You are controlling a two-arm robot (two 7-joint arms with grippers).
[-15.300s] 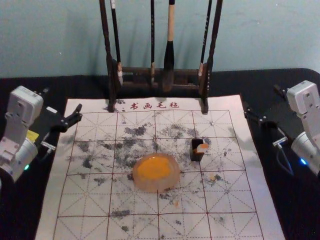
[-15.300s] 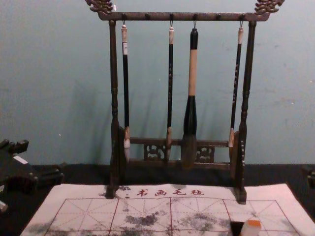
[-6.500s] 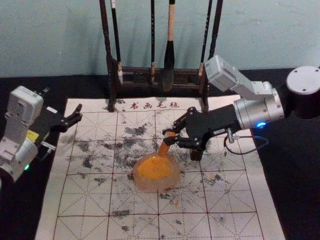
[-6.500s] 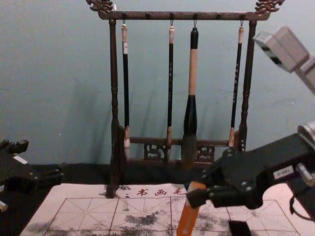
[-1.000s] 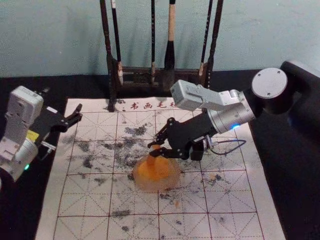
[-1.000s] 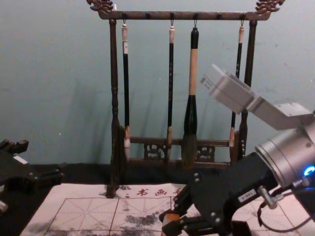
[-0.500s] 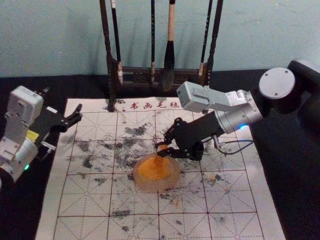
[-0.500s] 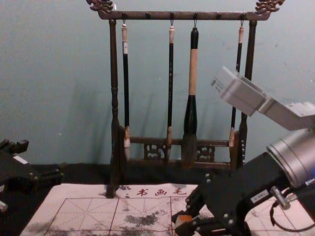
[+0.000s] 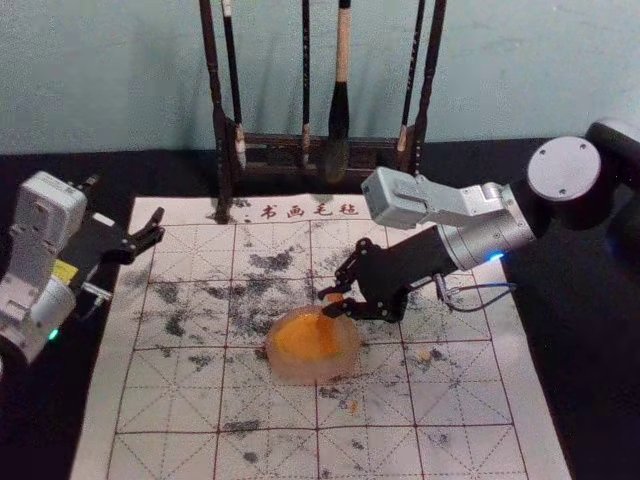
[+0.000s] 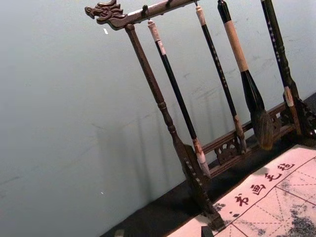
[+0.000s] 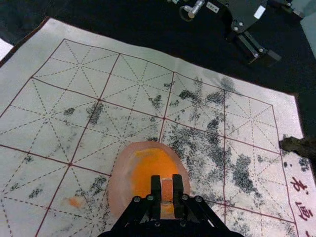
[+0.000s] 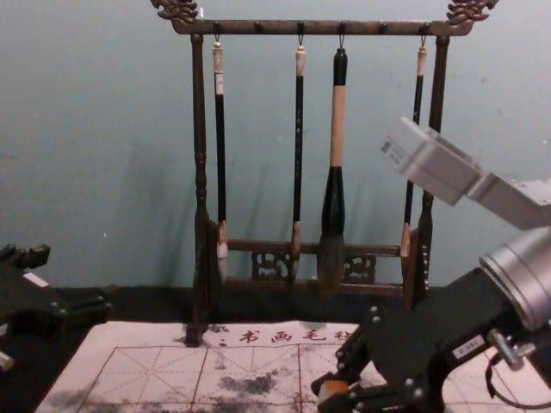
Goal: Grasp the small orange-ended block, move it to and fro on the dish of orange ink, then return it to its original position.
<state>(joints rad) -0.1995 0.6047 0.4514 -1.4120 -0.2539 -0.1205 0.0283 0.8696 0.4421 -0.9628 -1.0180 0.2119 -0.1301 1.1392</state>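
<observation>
White gridded calligraphy mat (image 9: 240,400): lies flat under the work, presumably so drips land on it and not on the black table covering; grey smudges mark it.
Dark carved wooden brush rack (image 12: 200,172): stands at the mat's far edge, out of my way, its brushes hanging bristles down, likely to keep their tips in shape.
Right gripper (image 9: 329,302): I have it reaching in over the dish from my right, clamped on the block's upper part; that high hold, I judge, keeps the pads off the ink.
Left gripper (image 12: 76,280): parked at the mat's left side, its fingers spread and holding nothing; one arm suits this job, so I leave it wide of the dish.
Round translucent pinkish dish (image 9: 312,372): sits on the mat with nothing steadying it, so I would press lightly or risk dragging it along.
Orange ink (image 9: 300,337): pooled inside the dish, giving me room for short strokes within the wall.
Small orange-ended block (image 11: 167,190): pinched between the right pads, near upright, lower end down in the dish on my right side; whether it touches the ink I cannot tell. I read this as the rubbing step, with the return yet to do.
</observation>
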